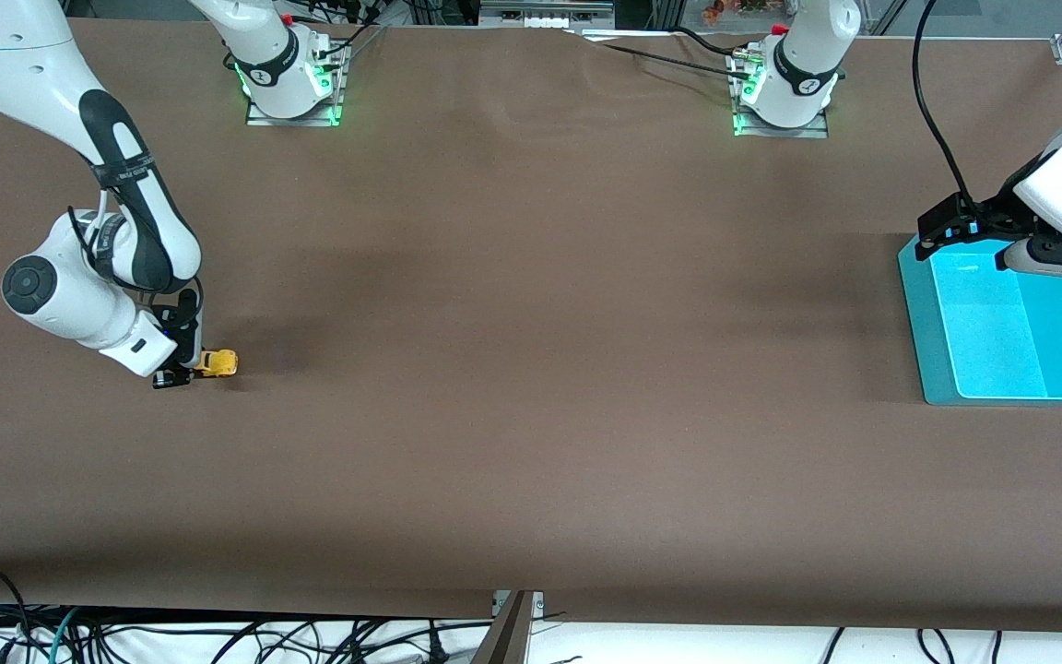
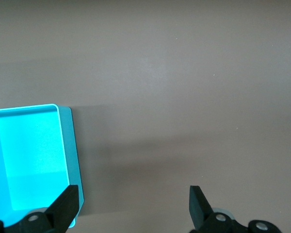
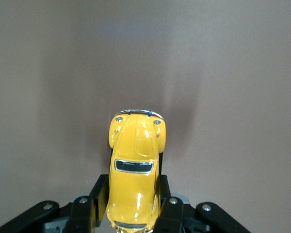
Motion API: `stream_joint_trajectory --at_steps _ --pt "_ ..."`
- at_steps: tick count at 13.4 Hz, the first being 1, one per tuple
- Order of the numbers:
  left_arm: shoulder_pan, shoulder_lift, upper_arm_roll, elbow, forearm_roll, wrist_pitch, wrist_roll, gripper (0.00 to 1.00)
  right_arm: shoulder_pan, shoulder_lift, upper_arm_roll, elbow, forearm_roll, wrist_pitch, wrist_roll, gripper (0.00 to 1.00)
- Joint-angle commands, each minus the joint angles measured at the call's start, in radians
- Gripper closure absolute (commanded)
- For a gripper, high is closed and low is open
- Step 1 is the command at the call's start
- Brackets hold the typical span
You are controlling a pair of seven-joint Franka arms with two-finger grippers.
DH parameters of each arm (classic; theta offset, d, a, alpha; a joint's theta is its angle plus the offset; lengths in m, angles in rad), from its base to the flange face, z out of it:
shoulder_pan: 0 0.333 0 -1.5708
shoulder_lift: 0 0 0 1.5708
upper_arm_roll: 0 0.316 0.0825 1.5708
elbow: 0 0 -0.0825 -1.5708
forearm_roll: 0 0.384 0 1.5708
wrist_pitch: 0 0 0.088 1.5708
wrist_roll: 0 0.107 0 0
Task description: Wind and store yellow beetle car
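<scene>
I am pinching the yellow beetle car [image 3: 134, 170] in my right gripper [image 1: 182, 367], low on the table toward the right arm's end, probably winding it. My left gripper [image 2: 133, 204] is waiting spread over the teal tray [image 1: 918, 304]; next comes pulling the car further back and letting it go.

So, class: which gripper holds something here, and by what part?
The right gripper grips the yellow beetle car by its sides, toward one end. The left gripper, open beside the turquoise tray, holds nothing.

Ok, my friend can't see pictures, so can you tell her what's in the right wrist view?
The yellow beetle car sits pinched between the right gripper's two black fingers, its rounded nose pointing away from the camera. All around it is plain brown table.
</scene>
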State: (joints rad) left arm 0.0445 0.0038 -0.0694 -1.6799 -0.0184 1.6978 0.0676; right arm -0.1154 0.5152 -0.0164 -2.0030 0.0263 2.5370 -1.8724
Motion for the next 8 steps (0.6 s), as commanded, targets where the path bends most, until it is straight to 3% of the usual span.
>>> stream_joint_trajectory --at_steps 1,8 --pt "0.008 0.012 -0.006 0.025 -0.015 -0.007 -0.006 0.0 -0.041 0.031 0.006 0.016 0.014 0.006 -0.053 0.63" --pt "0.008 0.012 -0.006 0.025 -0.015 -0.007 -0.006 0.0 -0.113 0.034 0.006 0.029 0.015 0.008 -0.096 0.63"
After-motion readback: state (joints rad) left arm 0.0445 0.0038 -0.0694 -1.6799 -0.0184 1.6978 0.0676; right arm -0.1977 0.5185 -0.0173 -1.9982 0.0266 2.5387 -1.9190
